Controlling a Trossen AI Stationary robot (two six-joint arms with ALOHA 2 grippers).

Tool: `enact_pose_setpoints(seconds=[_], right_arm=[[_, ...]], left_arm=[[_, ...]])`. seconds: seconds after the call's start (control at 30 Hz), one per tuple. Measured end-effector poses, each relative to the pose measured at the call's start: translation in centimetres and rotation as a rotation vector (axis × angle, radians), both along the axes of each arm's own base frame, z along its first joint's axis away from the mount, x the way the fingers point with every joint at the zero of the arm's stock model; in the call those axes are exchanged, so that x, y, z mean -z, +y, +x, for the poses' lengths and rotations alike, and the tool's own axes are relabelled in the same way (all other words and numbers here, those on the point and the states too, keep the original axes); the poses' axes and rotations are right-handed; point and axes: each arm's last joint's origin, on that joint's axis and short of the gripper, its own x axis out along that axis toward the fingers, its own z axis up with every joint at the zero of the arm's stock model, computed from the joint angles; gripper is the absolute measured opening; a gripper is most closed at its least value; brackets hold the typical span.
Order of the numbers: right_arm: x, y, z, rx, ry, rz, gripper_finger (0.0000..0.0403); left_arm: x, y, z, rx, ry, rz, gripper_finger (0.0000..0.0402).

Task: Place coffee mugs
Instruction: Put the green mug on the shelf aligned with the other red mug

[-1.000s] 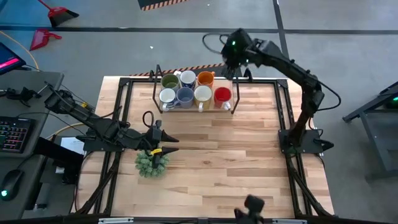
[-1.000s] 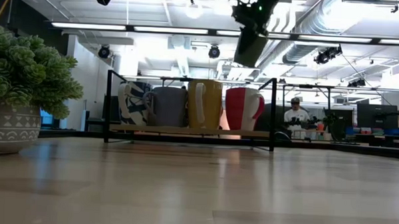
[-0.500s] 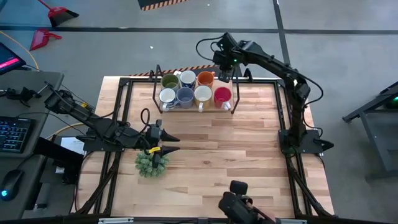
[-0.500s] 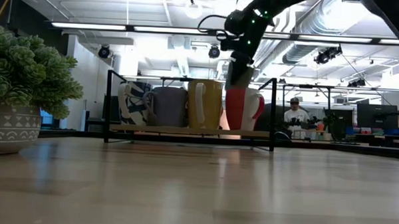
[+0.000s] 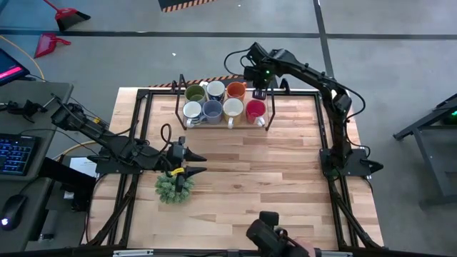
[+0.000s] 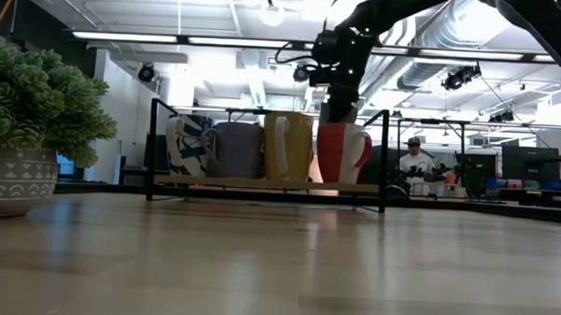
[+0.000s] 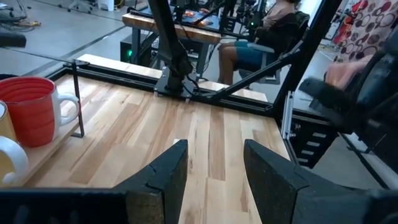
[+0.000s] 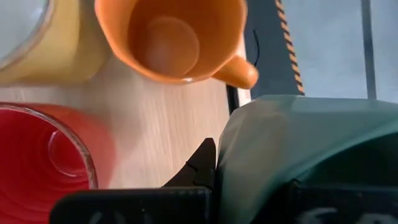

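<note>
Coffee mugs point(image 5: 214, 101): seven visible, grouped in rack point(image 5: 178, 91) at bench point(image 5: 243, 164) far edge | right hand point(image 5: 260, 93): clamped on dark green mug point(image 8: 298, 149), above empty back slot beside orange mug point(image 5: 235, 91), likely for lowering | left hand point(image 5: 191, 163): parted, empty, parked near plant point(image 5: 173, 187).

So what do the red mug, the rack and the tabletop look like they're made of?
Red mug: probably glazed ceramic, going by its thick rounded rim and soft sheen. Rack: thin black bars, likely painted metal; its shelf looks like pale wood. Tabletop: jointed light wood strips with visible grain, butcher-block style, with a smooth, slightly reflective finish in the low view.
</note>
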Motion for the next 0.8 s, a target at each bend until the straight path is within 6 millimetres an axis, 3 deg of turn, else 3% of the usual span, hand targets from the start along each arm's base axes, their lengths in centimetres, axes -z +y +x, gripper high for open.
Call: enact_pose_setpoints(seconds=[0.3,0.8], right_arm=[[2.7,0.2,0.8,-0.036,0.095,0.089,0.0005],[5.1,0.7,2.2,-0.065,0.095,0.186,0.0005]], left_arm=[[-0.1,0.0,0.0,0.0,-0.01,-0.004,0.0145],[-0.1,0.0,0.0,0.0,-0.009,-0.004,0.0145]])
